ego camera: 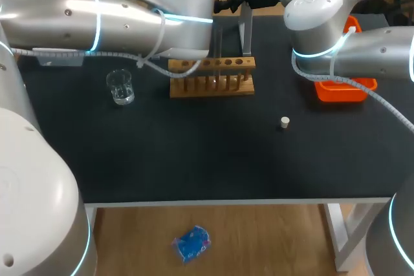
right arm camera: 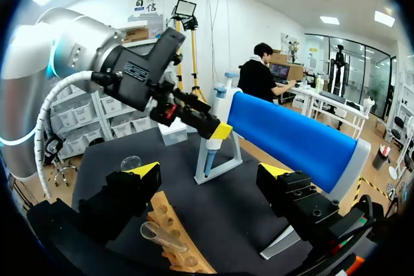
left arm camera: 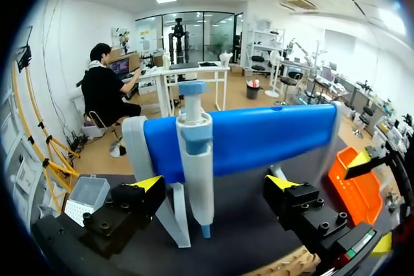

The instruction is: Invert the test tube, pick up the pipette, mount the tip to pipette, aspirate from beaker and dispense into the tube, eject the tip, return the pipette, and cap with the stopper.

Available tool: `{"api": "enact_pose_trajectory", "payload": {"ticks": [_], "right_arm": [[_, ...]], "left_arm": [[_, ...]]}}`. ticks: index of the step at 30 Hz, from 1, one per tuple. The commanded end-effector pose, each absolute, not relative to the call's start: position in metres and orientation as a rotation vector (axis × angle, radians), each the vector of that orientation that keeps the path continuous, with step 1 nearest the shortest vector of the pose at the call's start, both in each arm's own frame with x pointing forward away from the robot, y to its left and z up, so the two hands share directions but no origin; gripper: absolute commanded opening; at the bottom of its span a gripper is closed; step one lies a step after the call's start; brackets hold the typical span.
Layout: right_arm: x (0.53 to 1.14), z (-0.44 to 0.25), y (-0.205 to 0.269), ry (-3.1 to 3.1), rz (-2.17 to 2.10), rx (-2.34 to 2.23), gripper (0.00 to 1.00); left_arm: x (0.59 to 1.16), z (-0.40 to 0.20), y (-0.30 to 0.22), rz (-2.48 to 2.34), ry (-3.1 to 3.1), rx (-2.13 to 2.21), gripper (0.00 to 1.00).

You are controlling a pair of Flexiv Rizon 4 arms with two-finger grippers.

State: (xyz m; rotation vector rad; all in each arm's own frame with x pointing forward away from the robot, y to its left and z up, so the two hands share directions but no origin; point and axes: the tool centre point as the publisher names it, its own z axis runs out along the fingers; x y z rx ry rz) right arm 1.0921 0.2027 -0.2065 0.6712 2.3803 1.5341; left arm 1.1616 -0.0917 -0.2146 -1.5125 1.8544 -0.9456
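The white and blue pipette (left arm camera: 197, 159) hangs on its blue-topped stand (left arm camera: 259, 137) at the back of the table. My left gripper (left arm camera: 215, 189) stands open around it, fingers well clear on both sides. From the right wrist view, that left gripper (right arm camera: 194, 117) sits beside the pipette (right arm camera: 210, 153). My right gripper (right arm camera: 210, 172) is open and empty above the wooden rack (right arm camera: 178, 244), where the glass test tube (right arm camera: 158, 234) stands mouth up. The beaker (ego camera: 120, 87) stands left of the rack (ego camera: 212, 75). A small white stopper (ego camera: 284, 121) lies to the right.
An orange tray (ego camera: 343, 87) sits at the right under my right arm. A clear tip box (left arm camera: 87, 195) lies left of the stand, to my left gripper's side. The front half of the black table (ego camera: 194, 159) is bare.
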Motion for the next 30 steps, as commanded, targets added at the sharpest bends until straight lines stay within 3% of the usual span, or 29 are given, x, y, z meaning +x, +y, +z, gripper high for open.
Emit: {"api": "enact_pose_trajectory", "payload": {"ticks": [1,15,30], "right_arm": [[1.092,-0.206,0.202,2.384,1.533,0.671,1.00],[1.076,-0.184,0.177,2.406,1.623,0.530,1.00],[1.011,-0.171,0.134,2.521,1.663,0.141,1.00]], "left_arm": [[1.129,-0.211,-0.083,-1.027,1.876,-1.463,1.00],[1.054,-0.199,-0.090,-1.246,2.192,-1.104,1.00],[1.003,-0.189,-0.119,-1.416,2.619,-0.524,1.00]]}}
